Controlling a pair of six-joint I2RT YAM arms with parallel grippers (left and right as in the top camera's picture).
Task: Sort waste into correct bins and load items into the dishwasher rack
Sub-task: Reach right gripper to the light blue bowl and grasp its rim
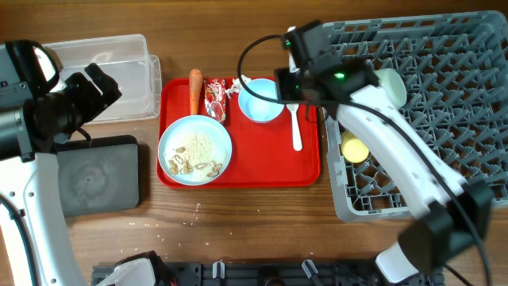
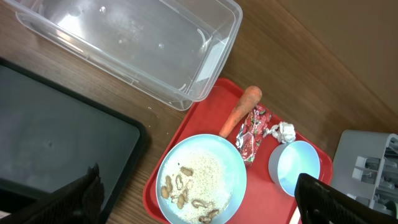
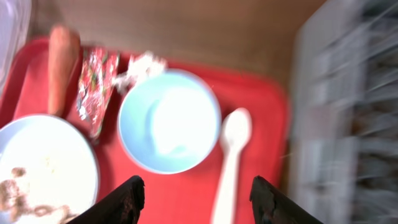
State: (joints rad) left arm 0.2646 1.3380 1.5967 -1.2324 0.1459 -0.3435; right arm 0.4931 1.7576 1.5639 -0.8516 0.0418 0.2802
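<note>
The flat red tray [image 1: 262,163] holds an orange carrot [image 1: 194,89], a red-and-white wrapper [image 1: 214,99], a white paper scrap [image 1: 236,86], a pale blue bowl [image 1: 260,102], a white spoon [image 1: 296,129] and a pale blue plate [image 1: 194,149] with peanut shells [image 2: 180,190] and crumbs. My right gripper [image 3: 199,202] is open and empty above the tray, just right of the bowl [image 3: 169,121] and beside the spoon [image 3: 233,155]. My left gripper [image 2: 199,205] is open and empty, high near the clear tub. A yellow-green cup [image 1: 355,148] and a pale bowl [image 1: 391,86] sit in the grey rack [image 1: 444,103].
The clear tub [image 1: 119,75] stands empty at the far left, with the black tray [image 1: 99,175] in front of it. The rack fills the right side, close against the red tray's right edge. The right wrist view is motion-blurred.
</note>
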